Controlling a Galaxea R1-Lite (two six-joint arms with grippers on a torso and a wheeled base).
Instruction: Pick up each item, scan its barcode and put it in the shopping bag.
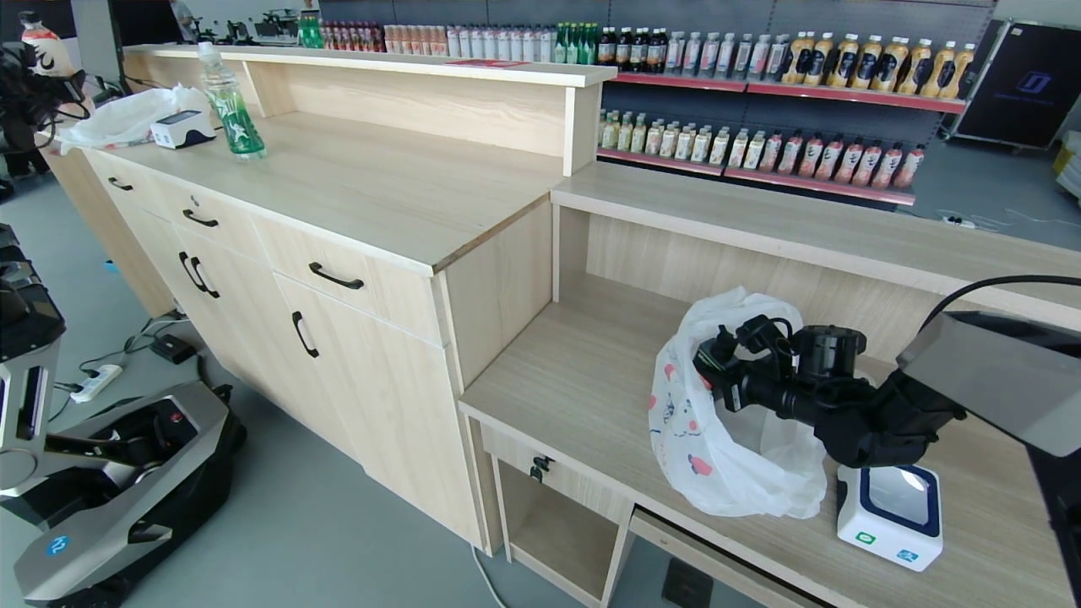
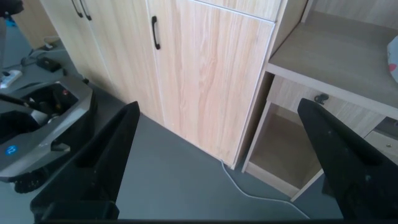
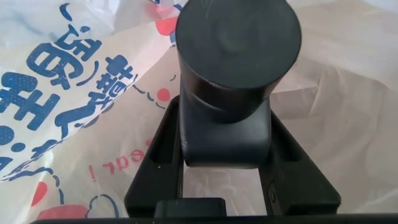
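Observation:
The white printed shopping bag (image 1: 718,456) stands open on the low wooden counter (image 1: 583,371). My right gripper (image 1: 714,363) reaches into its mouth from the right. In the right wrist view the bag (image 3: 74,74) surrounds my right gripper (image 3: 227,143), whose fingers (image 3: 158,143) press on both sides of a black cylindrical item (image 3: 236,50). The white and blue barcode scanner (image 1: 891,507) sits just right of the bag, near the counter's front edge. My left gripper (image 2: 217,106) hangs open and empty over the grey floor in front of the cabinet doors (image 2: 205,68).
On the taller counter (image 1: 380,186) at the far left stand a green bottle (image 1: 232,105), a small white device (image 1: 180,128) and a second white bag (image 1: 127,114). Shelves of bottles (image 1: 760,93) line the back wall. A power strip (image 1: 95,382) lies on the floor.

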